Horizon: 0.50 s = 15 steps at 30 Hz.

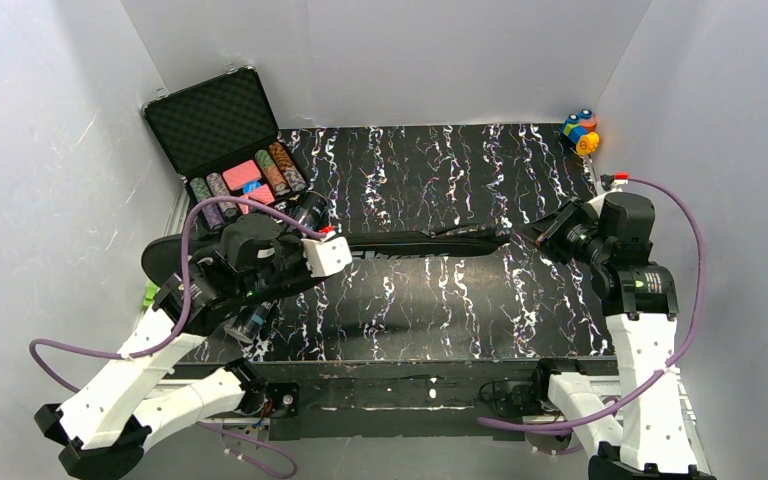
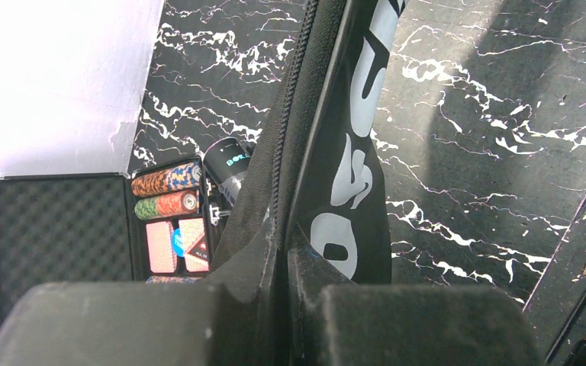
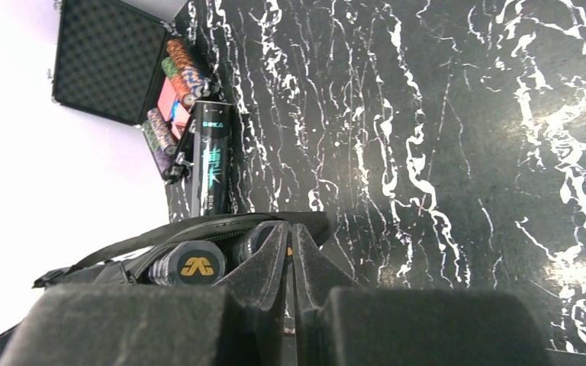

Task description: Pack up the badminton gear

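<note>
Top external, black white-veined tabletop (image 1: 440,180), white walls (image 1: 380,60), left claw (image 2: 284,240) clenched on bag (image 2: 351,114), right claw (image 3: 290,232) state unclear

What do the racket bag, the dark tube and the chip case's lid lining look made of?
Bag: black woven fabric, matte, with printed white lettering and a zip along its edge; likely nylon or polyester.
Tube: smooth, slightly glossy printed wall; plastic or coated card, unclear which.
Case lining: black egg-crate foam, dimpled and matte.

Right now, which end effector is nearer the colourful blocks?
The right end effector, at the bag; the left end effector is far off by the chip case.
</note>
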{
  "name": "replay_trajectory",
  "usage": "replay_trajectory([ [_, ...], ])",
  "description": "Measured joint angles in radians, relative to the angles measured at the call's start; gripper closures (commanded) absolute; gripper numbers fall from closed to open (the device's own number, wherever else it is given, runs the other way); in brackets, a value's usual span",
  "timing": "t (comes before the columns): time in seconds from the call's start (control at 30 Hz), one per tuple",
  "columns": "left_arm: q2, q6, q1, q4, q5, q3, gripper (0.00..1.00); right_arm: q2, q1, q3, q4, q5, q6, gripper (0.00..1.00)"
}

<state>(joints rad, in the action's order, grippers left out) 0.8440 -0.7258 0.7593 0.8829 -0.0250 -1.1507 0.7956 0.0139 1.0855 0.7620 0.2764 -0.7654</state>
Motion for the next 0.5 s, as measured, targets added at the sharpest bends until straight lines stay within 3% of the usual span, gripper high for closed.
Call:
replay_trajectory([
  [0.5, -0.001, -0.004, -0.001, 0.0, 0.003, 0.0, 1.0, -0.034, -0.001, -0.034, -0.042, 0.095, -0.04, 0.96],
])
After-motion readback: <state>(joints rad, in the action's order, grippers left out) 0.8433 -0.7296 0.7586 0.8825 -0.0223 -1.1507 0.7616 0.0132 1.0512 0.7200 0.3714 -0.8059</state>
